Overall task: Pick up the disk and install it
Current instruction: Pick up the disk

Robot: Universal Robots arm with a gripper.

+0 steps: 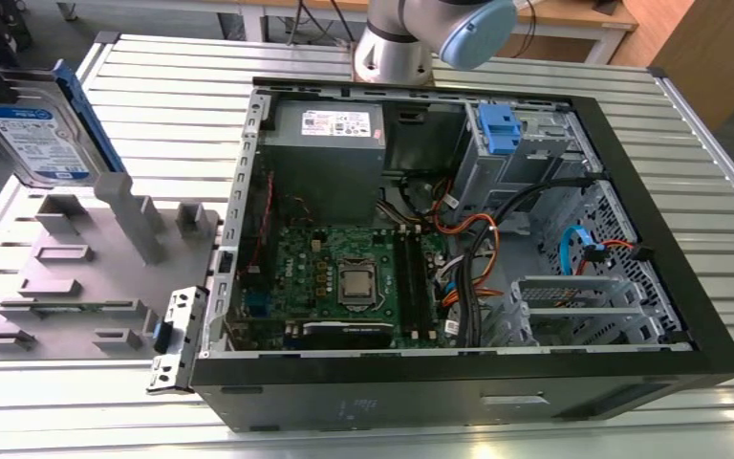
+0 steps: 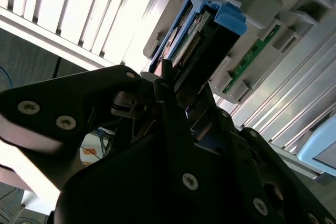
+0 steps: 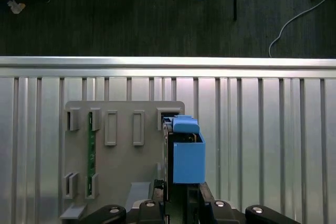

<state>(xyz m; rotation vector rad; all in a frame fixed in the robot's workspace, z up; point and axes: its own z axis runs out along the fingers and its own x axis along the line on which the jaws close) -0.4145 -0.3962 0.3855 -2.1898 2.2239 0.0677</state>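
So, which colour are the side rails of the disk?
Blue; the side rails of the disk show best in the first wrist view.

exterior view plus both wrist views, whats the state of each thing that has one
computer case: open, side panel off, insides exposed
disk: upright on edge, outside the case, not installed
grey holder: lying flat, green board standing in one slot
gripper: holding the disk
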